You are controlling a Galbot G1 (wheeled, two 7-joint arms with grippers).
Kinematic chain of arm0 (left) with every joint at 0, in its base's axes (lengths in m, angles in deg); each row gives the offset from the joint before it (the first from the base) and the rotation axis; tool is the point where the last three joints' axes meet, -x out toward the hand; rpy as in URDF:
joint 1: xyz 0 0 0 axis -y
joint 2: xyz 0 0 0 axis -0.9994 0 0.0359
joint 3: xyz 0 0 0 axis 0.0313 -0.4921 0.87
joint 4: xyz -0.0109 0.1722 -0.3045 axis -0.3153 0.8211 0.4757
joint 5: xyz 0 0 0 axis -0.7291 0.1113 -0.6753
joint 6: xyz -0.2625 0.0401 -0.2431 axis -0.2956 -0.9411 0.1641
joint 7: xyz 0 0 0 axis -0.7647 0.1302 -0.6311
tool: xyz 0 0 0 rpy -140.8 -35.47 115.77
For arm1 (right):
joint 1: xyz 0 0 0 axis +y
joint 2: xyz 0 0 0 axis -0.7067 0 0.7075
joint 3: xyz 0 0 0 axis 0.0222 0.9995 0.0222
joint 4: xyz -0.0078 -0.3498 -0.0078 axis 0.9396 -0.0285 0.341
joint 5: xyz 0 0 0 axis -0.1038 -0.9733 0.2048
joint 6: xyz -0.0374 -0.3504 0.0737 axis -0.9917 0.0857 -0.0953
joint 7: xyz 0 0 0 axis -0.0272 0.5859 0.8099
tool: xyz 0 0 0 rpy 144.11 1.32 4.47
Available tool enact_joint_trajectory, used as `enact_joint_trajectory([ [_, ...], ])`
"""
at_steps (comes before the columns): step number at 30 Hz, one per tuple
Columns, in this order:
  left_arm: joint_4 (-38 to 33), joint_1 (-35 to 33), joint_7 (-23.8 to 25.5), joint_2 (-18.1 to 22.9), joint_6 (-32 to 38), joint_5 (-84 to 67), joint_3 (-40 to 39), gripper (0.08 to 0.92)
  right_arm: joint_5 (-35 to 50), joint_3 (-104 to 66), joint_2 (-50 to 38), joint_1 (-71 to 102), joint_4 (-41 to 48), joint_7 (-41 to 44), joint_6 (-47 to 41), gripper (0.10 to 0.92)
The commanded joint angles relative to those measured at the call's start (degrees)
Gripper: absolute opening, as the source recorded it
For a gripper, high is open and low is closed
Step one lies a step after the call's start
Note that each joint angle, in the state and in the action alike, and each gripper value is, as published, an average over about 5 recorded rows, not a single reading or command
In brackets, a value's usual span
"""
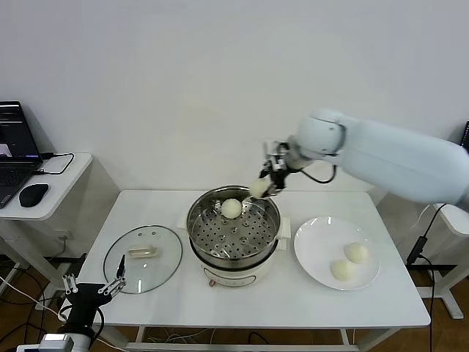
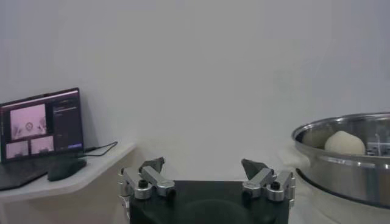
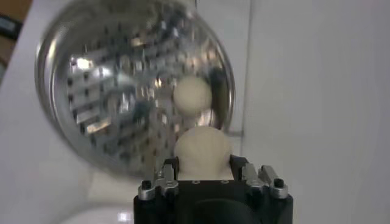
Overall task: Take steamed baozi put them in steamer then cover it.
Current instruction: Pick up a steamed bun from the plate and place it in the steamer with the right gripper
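The steamer stands at the table's middle with one baozi on its perforated tray near the far wall. My right gripper is shut on a second baozi and holds it above the steamer's far right rim. In the right wrist view the tray baozi lies just beyond the held one. Two more baozi lie on the white plate to the right. The glass cover lies flat on the table left of the steamer. My left gripper is open and empty, low at the table's front left.
A side table at the far left carries a laptop and a mouse. A white wall stands behind the table. In the left wrist view the steamer's rim shows to one side, with a baozi inside.
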Motion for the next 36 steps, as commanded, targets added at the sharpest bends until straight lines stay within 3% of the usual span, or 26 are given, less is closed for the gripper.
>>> enact_joint_trajectory([
  [1,-0.1,0.0,0.0,0.0,0.0,0.0,0.2,0.823,6.2,1.5,11.6,2.8,3.7,-3.9,-4.7,0.535],
  [22,-0.1,0.2,0.1,0.6,0.1,-0.3,0.6,0.823,5.5,1.2,19.4,11.6,13.4,-7.2,-7.9,0.546],
  [31,-0.1,0.6,0.1,0.4,0.0,-0.3,0.4,0.823,5.5,-0.2,16.4,10.2,11.5,-6.4,-7.3,0.769],
  [36,-0.1,0.7,0.1,0.1,-0.1,-0.5,0.7,0.823,3.5,-0.2,8.9,2.7,5.8,0.1,-5.6,0.820],
])
